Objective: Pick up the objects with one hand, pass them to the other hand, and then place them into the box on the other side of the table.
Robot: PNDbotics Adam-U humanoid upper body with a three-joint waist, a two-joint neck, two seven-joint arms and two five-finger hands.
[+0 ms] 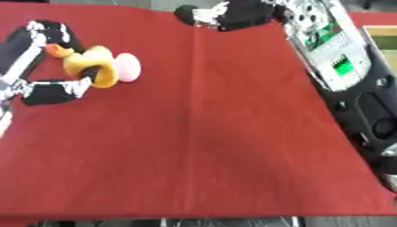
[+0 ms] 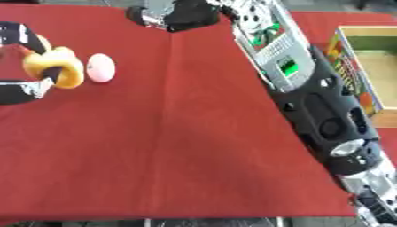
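Yellow plush duck w/ orange beak, gripped in left hand, pink egg alongside; right hand curled, empty.

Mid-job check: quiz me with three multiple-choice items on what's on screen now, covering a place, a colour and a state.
1. Where does the box stand?
A. at the table's right edge
B. at the table's left edge
C. in the middle of the cloth

2. What colour is the egg-shaped thing beside the yellow toy?
A. green
B. pale pink
C. black

3. What is the left robot hand doing?
A. resting flat and empty
B. closing round the yellow toy
C. reaching into the box

Answers:
1 A, its wooden wall shows past the right arm.
2 B, it lies pale pink on the red cloth.
3 B, its fingers curl round the toy from both sides.
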